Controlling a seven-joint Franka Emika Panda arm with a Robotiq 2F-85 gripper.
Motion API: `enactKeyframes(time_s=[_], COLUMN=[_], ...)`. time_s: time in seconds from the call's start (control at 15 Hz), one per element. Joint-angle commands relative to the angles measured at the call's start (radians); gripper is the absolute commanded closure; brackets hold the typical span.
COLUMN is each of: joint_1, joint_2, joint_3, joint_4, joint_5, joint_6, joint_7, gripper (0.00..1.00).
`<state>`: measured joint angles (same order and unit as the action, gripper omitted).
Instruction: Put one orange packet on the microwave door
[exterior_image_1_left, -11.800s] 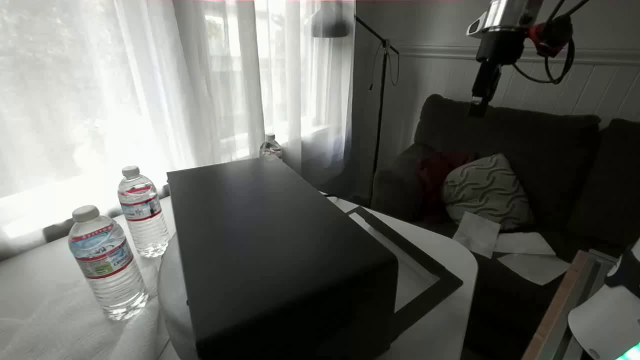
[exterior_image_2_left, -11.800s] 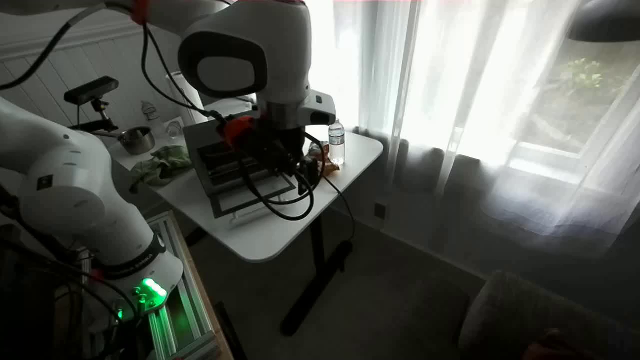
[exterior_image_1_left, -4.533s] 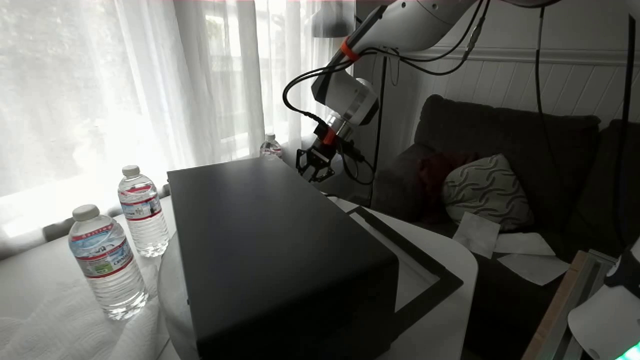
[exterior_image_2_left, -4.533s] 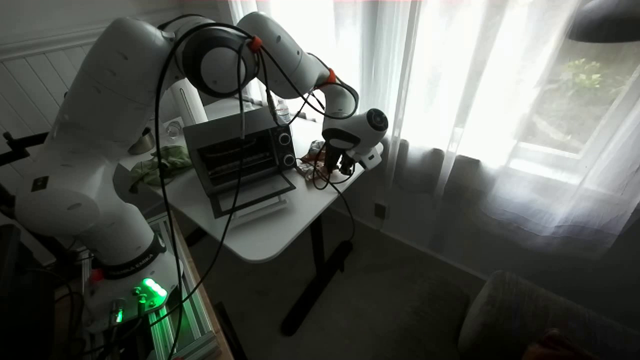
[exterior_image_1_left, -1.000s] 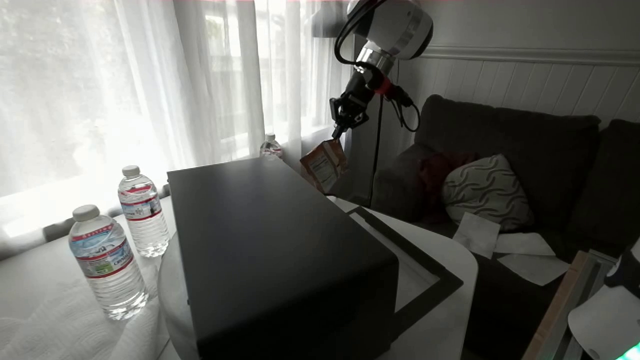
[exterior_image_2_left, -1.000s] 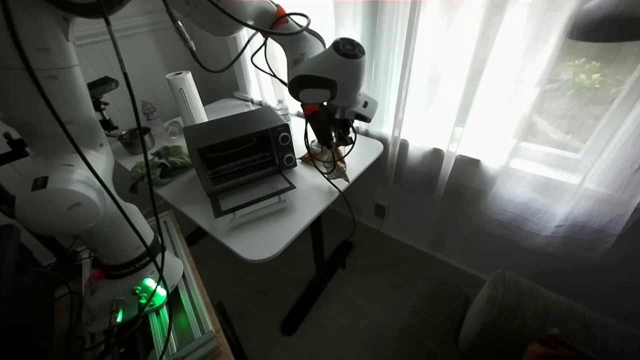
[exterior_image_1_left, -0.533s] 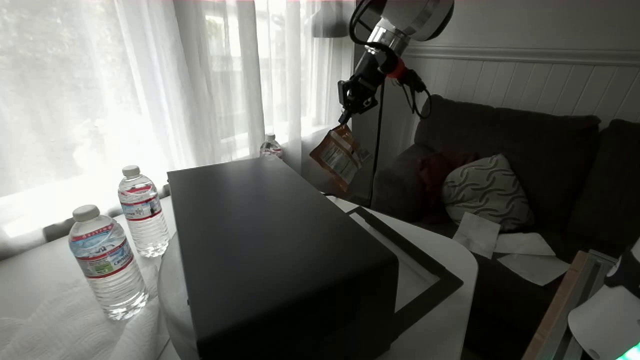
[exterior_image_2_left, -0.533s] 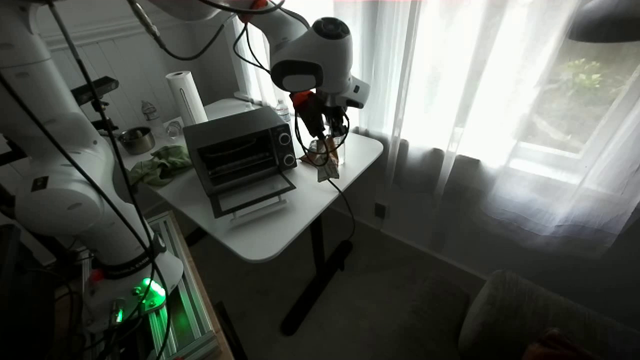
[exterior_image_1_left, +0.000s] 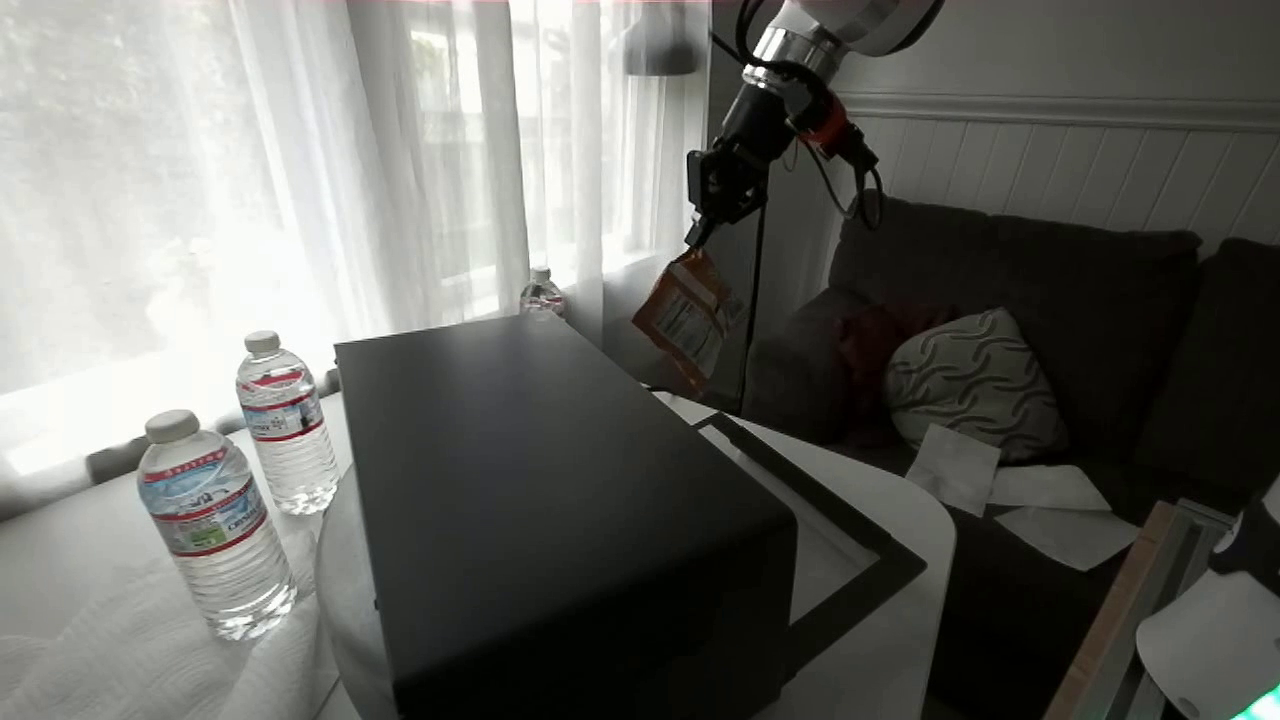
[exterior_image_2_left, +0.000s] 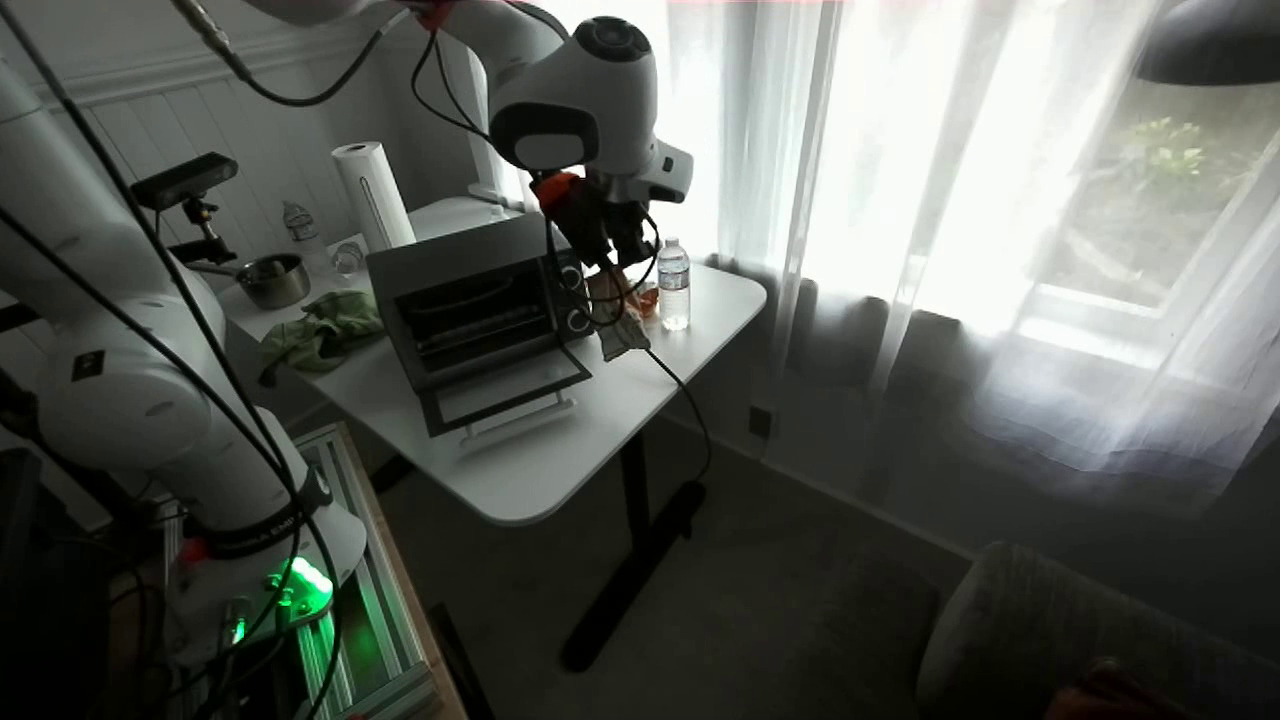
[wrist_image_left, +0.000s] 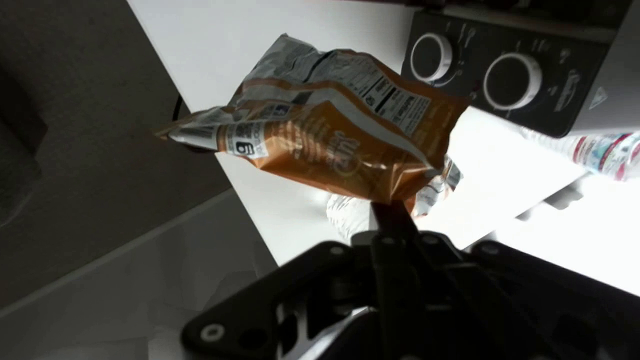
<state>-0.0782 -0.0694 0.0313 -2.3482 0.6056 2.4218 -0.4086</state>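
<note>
Pinched at one corner, the orange packet (exterior_image_1_left: 688, 320) hangs from my gripper (exterior_image_1_left: 695, 242), which is shut on it. In the wrist view, the fingertips (wrist_image_left: 395, 215) meet at the edge of the packet (wrist_image_left: 345, 130), whose printed back shows. The packet (exterior_image_2_left: 622, 328) hangs in the air beside the microwave's knob side. The microwave door (exterior_image_2_left: 500, 386) is folded down flat in front of the big black box (exterior_image_2_left: 460, 240); its dark frame also shows as the door (exterior_image_1_left: 850, 608) in an exterior view. The gripper is up and to the side of the door, apart from it.
Another orange wrapper (exterior_image_2_left: 648, 302) lies by a water bottle (exterior_image_2_left: 675, 290) on the white table. Microwave knobs (wrist_image_left: 512, 81) are close to the held packet. Two bottles (exterior_image_1_left: 215, 525) stand behind the box. A green cloth (exterior_image_2_left: 325, 330) and a pot (exterior_image_2_left: 273, 280) sit beyond it.
Several seconds ago the gripper was empty, then low at the table beside the microwave. Over the last second it has risen and moved with the packet toward the microwave's front.
</note>
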Motion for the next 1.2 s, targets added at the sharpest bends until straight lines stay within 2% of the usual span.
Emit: enactKeyframes(time_s=[0.0,0.33,0.73,1.13], joint_1=[0.05,0.085,0.089,0.102], joint_2=[-0.08,-0.101,-0.048,0.027], joint_3=[-0.024,-0.034,-0.049,-0.031], joint_4=[-0.057,-0.055,-0.003,0.044], joint_5=[-0.017,-0.024,-0.054,-0.097], joint_6=[-0.109,-0.281,-0.584,-0.741], joint_7=[-0.062,-0.15,-0.273,-0.321], gripper=[1.0,1.0,1.0,1.0])
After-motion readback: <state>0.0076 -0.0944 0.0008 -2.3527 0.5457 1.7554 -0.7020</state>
